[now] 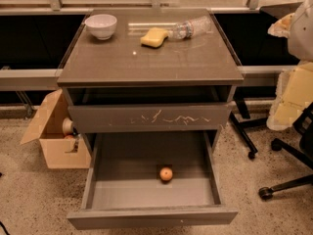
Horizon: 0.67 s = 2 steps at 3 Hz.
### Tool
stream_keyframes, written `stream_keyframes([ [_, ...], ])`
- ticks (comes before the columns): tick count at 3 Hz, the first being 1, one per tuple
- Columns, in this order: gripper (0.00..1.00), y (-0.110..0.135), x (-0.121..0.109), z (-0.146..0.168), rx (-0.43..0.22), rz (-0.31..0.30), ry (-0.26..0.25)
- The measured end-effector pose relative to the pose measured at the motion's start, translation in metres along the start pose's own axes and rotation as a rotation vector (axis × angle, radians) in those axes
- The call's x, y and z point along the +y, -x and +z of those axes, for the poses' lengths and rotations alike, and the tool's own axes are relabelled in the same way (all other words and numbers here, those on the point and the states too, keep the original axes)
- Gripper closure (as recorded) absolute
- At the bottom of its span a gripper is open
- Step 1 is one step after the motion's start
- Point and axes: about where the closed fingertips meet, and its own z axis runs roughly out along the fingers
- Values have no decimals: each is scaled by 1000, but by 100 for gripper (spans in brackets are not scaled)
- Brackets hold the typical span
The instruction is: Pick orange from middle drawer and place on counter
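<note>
orange (166, 174) centre of open mid drawer (146, 218) | prob. light, firm, rolls | pinch across widest part, from above | gripper partly in frame, open

Gripper with its jaws partly in frame, far right

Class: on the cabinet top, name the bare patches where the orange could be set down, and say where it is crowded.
The counter is bare across its front half, in front of the white bowl, yellow sponge and lying bottle, which crowd the back. The orange sits alone in the middle drawer. The gripper is partly in view.
</note>
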Motion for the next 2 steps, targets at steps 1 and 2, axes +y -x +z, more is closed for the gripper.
stream_keyframes([
  [1,0,0,0,0,0,0,0],
  [2,0,-2,2,9,-33,7,10],
])
